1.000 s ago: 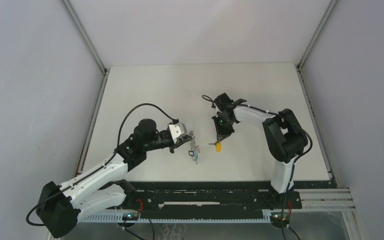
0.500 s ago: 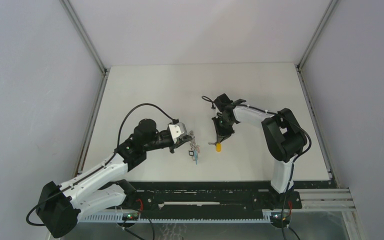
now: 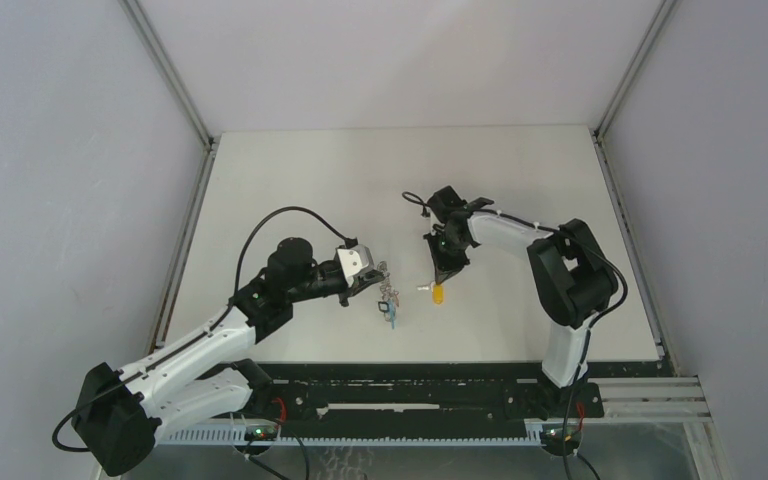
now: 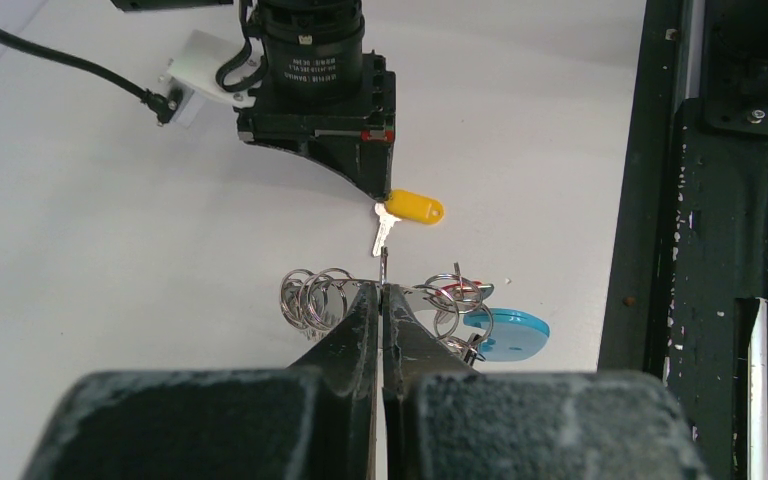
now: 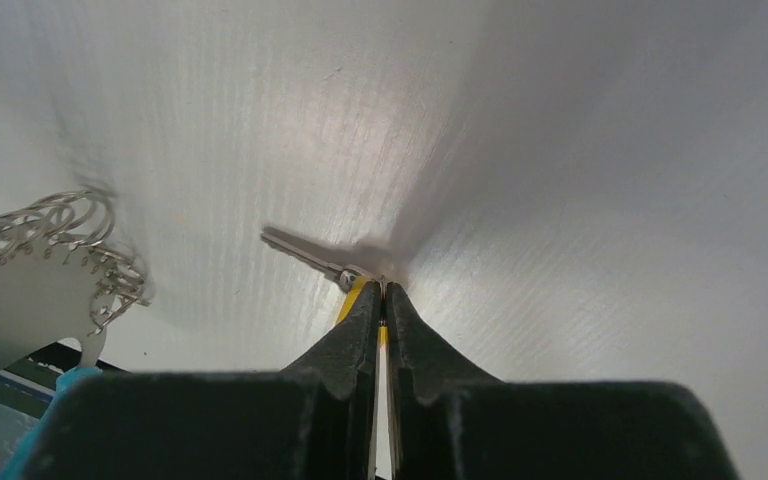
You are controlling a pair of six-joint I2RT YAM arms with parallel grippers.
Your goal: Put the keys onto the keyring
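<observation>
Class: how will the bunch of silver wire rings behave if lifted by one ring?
Probably floppy: the bunch of silver wire rings is loosely linked loops, so it should dangle and swing. Likely light, being thin wire. Its round blue plastic disc may hang lowest.

The worktop [image 3: 290, 180] is a flat white panel with a dark rail [image 3: 410, 372] along its near edge. Two items are held over it, front of centre. The yellow key [image 3: 437, 293] is held in the right gripper, its bare metal blade pointing toward the keyring [image 3: 390, 298]. The keyring, a cluster of silver wire loops [image 4: 312, 296] with a round blue tag [image 4: 508, 335] and a small red piece [image 4: 447, 291], hangs from the left gripper near the key without touching it.
</observation>
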